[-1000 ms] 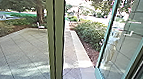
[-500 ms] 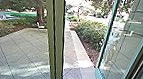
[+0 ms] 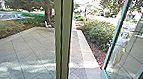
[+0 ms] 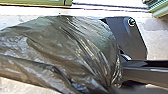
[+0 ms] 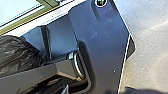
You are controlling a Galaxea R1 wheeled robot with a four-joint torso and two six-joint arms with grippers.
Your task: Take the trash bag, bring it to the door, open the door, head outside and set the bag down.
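Paving [image 3: 24, 48] spreads beyond the open glass door [image 3: 116, 34]. Beside the robot's base [image 4: 137, 37], the trash bag [image 4: 75, 50] looks soft, slippery, probably light; it could tear, so best grasped at its gathered folds [image 4: 110, 77]. How far open either gripper is, or what it holds, I cannot tell.

The left wrist view crops the trash bag [image 4: 67, 47].

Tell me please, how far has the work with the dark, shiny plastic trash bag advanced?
Done, it seems: the bag looks picked up, bunched in the left wrist view, and the green-framed glass door stands open.
In hand: probably carrying it out; the olive-green upright post stands close ahead.
Left: getting onto the grey paving beyond and putting the bag down.
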